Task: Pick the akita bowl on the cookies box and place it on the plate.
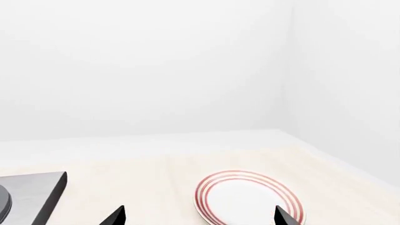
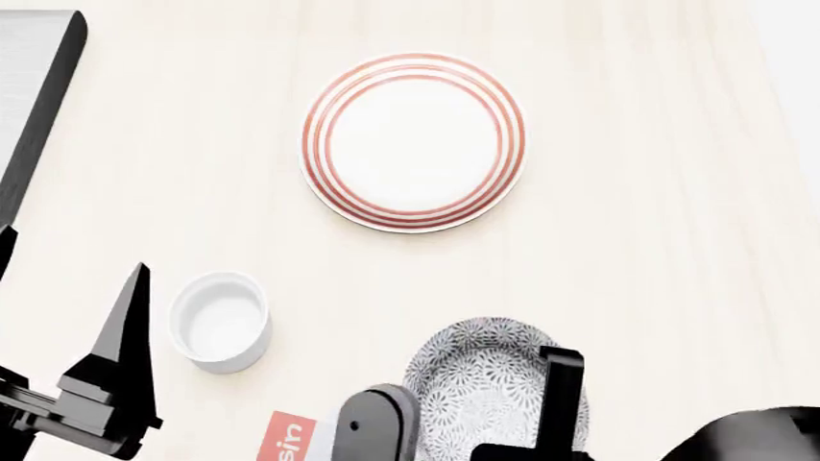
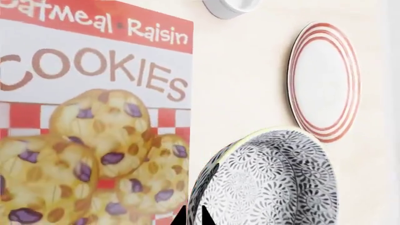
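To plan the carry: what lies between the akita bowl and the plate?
Only bare table, seen in the head view, between akita bowl and plate.

Right gripper [image 2: 464, 423] sits low in the head view, its fingers nearly closed on the akita bowl's rim — in the right wrist view its tips barely poke in at the edge. Left gripper [image 1: 196, 216] is open — two dark tips well apart, arm down at the near left.
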You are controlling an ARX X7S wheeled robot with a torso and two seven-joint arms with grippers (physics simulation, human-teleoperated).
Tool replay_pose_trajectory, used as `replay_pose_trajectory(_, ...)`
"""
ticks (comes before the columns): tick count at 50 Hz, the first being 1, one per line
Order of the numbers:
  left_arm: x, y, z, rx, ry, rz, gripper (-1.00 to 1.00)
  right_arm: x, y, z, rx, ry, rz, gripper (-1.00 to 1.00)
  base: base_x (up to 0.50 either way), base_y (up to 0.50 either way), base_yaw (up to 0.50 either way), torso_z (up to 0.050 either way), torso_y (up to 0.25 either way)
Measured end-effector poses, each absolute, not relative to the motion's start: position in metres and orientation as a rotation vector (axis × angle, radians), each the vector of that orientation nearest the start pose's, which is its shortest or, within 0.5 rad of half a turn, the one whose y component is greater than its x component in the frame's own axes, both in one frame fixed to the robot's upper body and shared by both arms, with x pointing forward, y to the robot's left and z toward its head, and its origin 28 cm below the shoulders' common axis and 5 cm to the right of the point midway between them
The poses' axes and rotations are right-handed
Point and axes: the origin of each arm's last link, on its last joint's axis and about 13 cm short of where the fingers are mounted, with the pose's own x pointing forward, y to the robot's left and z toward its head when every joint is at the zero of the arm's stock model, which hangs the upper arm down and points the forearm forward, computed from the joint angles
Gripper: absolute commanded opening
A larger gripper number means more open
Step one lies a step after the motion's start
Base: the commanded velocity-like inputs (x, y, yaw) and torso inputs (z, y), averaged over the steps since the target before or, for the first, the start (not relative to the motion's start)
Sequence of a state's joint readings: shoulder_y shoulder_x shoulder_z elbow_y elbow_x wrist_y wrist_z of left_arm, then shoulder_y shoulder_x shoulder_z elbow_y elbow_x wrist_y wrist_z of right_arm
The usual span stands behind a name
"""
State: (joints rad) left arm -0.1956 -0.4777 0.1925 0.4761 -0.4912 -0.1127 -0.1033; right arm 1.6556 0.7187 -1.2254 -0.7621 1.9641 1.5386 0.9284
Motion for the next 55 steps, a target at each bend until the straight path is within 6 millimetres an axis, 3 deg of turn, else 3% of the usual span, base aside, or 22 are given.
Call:
replay_pose_trajectory(15,0.227,0.237,0.145,-0.02,-0.412,-0.295,1.0,0.202,-0.118,0.287,-1.292,0.385,0.596,-1.0,0.0,0.0,0.0,0.0,0.0)
replay_pose_trajectory(33,0.226,0.238,0.144,-0.019,-0.411,-0.299,1.0,0.26,-0.111,0.307,-1.301,0.292,0.515,-1.0,0.0,0.0,0.0,0.0,0.0)
replay_pose_trajectory(55,0.224,0.238,0.144,-0.018,-0.409,-0.313,1.0,0.33,-0.096,0.315,-1.315,0.175,0.445,-1.0,0.0,0.0,0.0,0.0,0.0)
